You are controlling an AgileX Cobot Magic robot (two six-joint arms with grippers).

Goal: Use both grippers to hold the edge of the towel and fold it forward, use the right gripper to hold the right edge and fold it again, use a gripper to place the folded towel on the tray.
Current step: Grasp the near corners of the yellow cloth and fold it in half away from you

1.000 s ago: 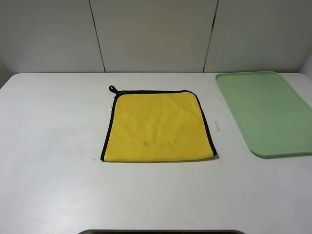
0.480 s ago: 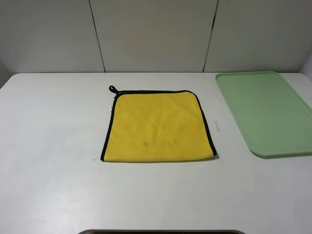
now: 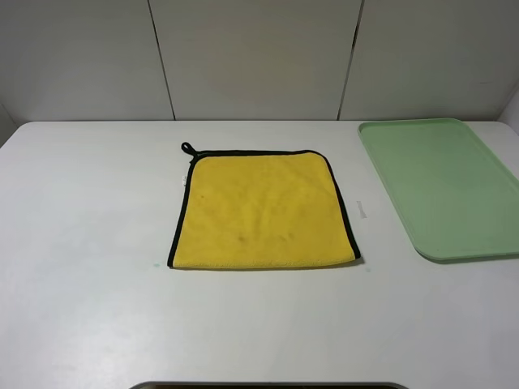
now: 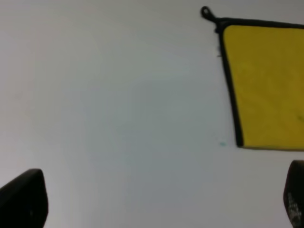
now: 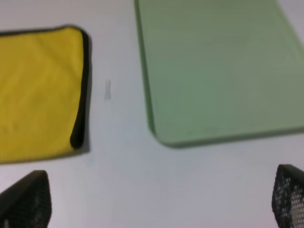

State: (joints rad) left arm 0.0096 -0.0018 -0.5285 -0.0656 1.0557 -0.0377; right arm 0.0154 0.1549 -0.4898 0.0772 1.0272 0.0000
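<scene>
The left pincer is seen spread wide, its dark fingertips at opposite sides of the wrist view. Nothing is held between them, and the white counter lies beneath. The right pincer is likewise held wide apart and empty, on the near side of the towel's right corner and the tray's near corner. Further out, the yellow towel is laid flat at the middle of the counter. Black trim is carried along its left, far and right edges, and a small loop at its far left corner. The green tray is set to the right, apart from the towel.
</scene>
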